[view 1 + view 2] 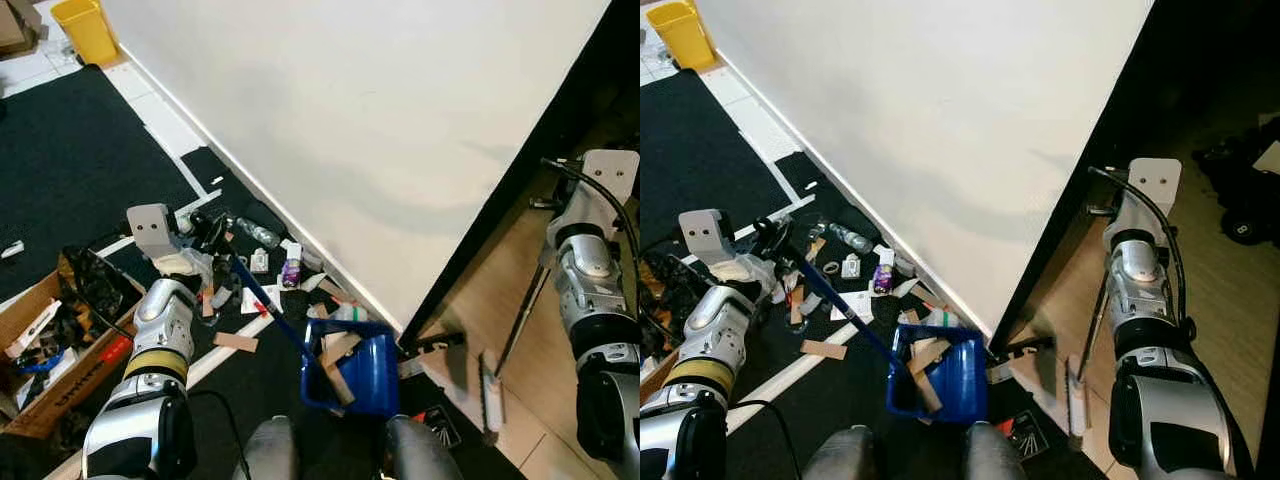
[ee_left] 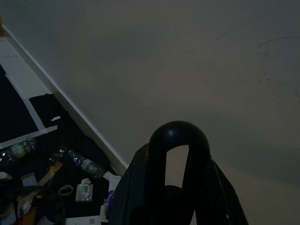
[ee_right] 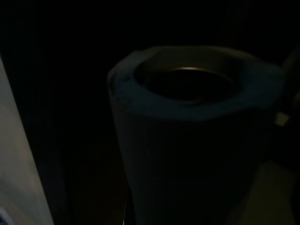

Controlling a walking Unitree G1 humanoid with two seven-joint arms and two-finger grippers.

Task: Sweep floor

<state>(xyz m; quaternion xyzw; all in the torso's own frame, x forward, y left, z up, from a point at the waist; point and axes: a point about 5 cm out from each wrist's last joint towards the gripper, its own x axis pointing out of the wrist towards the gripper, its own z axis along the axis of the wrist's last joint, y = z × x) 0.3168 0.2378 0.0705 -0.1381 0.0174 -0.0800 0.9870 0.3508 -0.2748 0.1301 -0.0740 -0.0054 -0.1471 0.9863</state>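
Observation:
A blue dustpan (image 1: 362, 376) stands on the dark floor by the white wall's corner, with cardboard scraps inside it. Its long blue handle (image 1: 262, 296) slants up to my left gripper (image 1: 208, 236), which is shut on it; the handle's looped end (image 2: 178, 135) rises between the fingers in the left wrist view. Litter lies along the wall's foot: a plastic bottle (image 1: 258, 233), a purple can (image 1: 292, 269), paper and a cardboard strip (image 1: 235, 342). My right gripper (image 1: 546, 206) is shut on the metal broom handle (image 1: 520, 320); its brush head (image 1: 489, 393) rests on the wooden floor. The handle's tube end (image 3: 192, 89) is dimly seen.
A large white wall (image 1: 380, 120) runs diagonally, ending at a dark edge (image 1: 480, 230). An open cardboard box (image 1: 45, 345) of clutter sits at the left. A yellow bin (image 1: 85, 28) stands far back left. Black carpet (image 1: 60, 160) with white tape lines covers the left.

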